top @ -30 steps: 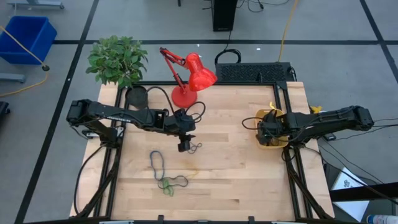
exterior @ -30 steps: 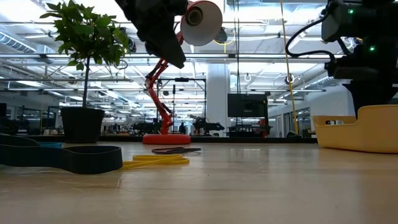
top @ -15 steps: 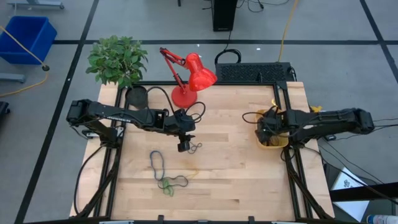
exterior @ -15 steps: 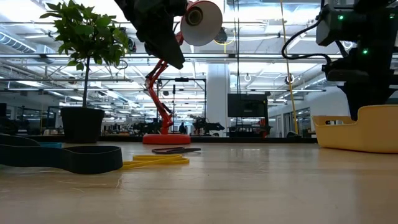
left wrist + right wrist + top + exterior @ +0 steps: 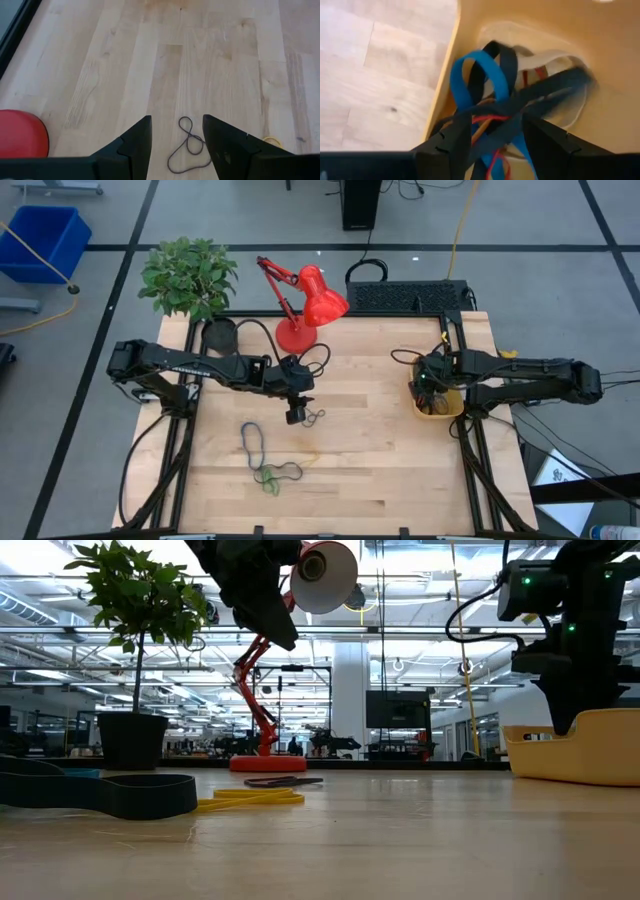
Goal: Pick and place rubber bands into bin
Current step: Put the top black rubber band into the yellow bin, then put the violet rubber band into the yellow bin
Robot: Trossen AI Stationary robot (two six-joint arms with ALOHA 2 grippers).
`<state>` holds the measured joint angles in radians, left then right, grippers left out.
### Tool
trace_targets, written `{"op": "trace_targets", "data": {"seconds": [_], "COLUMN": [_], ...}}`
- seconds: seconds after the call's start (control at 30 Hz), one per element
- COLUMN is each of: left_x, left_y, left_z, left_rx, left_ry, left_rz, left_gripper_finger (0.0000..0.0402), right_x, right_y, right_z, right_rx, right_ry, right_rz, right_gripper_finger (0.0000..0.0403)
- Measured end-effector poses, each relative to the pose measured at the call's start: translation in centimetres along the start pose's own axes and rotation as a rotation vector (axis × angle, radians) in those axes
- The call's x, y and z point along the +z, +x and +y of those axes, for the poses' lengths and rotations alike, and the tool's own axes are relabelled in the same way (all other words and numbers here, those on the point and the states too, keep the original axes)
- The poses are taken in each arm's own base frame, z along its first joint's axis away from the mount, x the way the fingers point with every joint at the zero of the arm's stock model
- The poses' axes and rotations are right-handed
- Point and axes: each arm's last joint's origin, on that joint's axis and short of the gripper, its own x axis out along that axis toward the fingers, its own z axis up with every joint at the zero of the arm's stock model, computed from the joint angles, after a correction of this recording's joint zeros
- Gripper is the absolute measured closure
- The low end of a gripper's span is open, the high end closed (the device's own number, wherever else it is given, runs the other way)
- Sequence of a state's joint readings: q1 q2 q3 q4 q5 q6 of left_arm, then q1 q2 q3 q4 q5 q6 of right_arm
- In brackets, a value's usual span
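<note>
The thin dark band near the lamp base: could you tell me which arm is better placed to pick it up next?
Left. The left pincer hangs open directly over that dark band, which lies free on the table. The right pincer is across the table, open over the bin.

A robotics lab or open industrial workspace, by the look of it; a butcher-block table [image 5: 380, 450] sits in a black metal frame [image 5: 330, 314] on a grey floor marked with dark tape lines [image 5: 300, 247]; the low view shows a long hall with ceiling strip lights [image 5: 400, 635] and what seem to be more workstations, too far off to be sure; a red desk lamp [image 5: 305, 305], a potted plant [image 5: 187, 276] and a blue crate [image 5: 42, 240] stand about.
</note>
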<state>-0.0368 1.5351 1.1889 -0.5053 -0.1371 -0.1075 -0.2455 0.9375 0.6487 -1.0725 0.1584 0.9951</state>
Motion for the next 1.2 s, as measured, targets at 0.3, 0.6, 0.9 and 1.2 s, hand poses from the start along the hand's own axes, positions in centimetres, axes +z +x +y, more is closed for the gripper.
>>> {"op": "trace_targets", "data": {"seconds": [0.3, 0.6, 0.9, 1.2], "left_x": [-1.2, -3.5, -5.0, -5.7], "left_y": [1.8, 7.5, 11.1, 12.9], "left_z": [0.0, -0.8, -1.1, -1.4], "left_rx": [0.013, -0.074, -0.087, -0.141], "left_ry": [0.043, 0.17, 0.213, 0.223], "left_rz": [0.132, 0.306, 0.36, 0.378], "left_gripper_finger": [0.022, 0.022, 0.022, 0.022], "right_x": [0.0, 0.3, 0.4, 0.4], "right_y": [0.0, 0.0, 0.0, 0.0], "right_z": [0.0, 0.5, 0.6, 0.7], "right_rx": [0.006, 0.052, 0.064, 0.067], "right_ry": [-0.015, -0.037, -0.056, -0.055], "right_rz": [0.0, -0.033, -0.044, -0.045], "right_gripper_finger": [0.0236, 0.0238, 0.024, 0.0243]}}
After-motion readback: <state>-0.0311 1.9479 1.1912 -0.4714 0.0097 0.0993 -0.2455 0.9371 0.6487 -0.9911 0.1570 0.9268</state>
